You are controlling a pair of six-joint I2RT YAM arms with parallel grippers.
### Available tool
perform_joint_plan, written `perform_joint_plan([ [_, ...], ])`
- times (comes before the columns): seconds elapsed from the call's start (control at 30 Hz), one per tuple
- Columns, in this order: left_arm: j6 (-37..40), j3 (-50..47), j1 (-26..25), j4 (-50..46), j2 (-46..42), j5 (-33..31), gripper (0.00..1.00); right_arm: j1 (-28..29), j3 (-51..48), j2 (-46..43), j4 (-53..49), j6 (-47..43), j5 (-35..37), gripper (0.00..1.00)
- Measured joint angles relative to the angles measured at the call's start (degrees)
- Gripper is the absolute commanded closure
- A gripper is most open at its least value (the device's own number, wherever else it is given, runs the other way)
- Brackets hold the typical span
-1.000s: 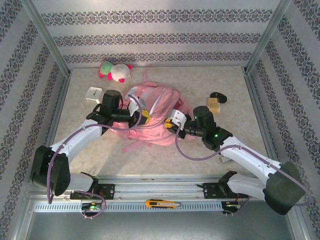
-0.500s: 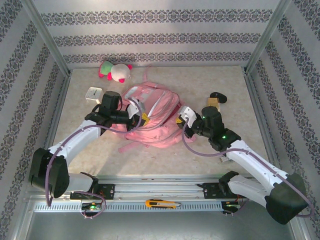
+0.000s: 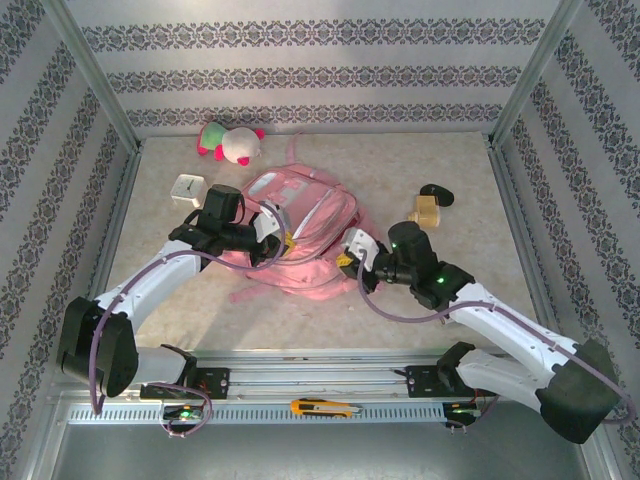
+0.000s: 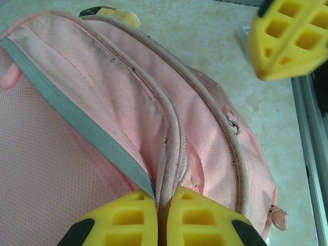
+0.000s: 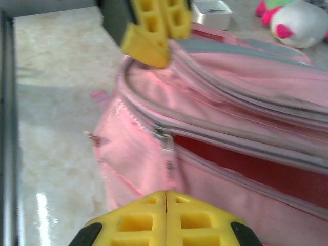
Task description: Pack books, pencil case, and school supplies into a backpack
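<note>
Top view: the pink backpack (image 3: 310, 215) lies mid-worktop (image 3: 330, 160), and opening it seems the step in hand. The right pincer (image 3: 347, 258) is at its 4 o'clock edge.

Left wrist: the left pincer (image 4: 165, 196) is clamped on the grubby piped rim.

Right wrist: the right pincer is closed and apparently empty. Next it likely needs the zip pull (image 5: 165, 138) beside the red-lined gap.

Bright, even light from above fills the top view, leaving only soft, short shadows beside the backpack (image 3: 305, 225) on the pale bench (image 3: 330, 165). The left wrist view is fairly sharp. The right wrist view is blurred throughout, with a glare streak on the bench at lower left.
</note>
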Motion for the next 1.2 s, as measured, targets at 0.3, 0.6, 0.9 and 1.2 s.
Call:
perform_joint_plan([
  [0.3,0.28,0.02,0.0,-0.24,-0.55,-0.7,0.74,6.05,0.0,2.69,2.14,4.94,1.77,1.0],
  [0.6,0.26,-0.02,-0.07,-0.9,-8.0,-1.14,0.52,7.52,1.03,5.05,5.81,9.03,2.93,1.0],
  [0.9,1.11,-5.22,-1.16,-2.23,-12.35,-1.64,0.37,11.23,4.63,9.88,7.87,13.03,4.5,1.0],
  [1.2,1.4,-8.2,-2.82,-2.56,-12.87,-2.93,0.36,11.69,5.77,11.67,8.66,15.41,4.76,1.0],
])
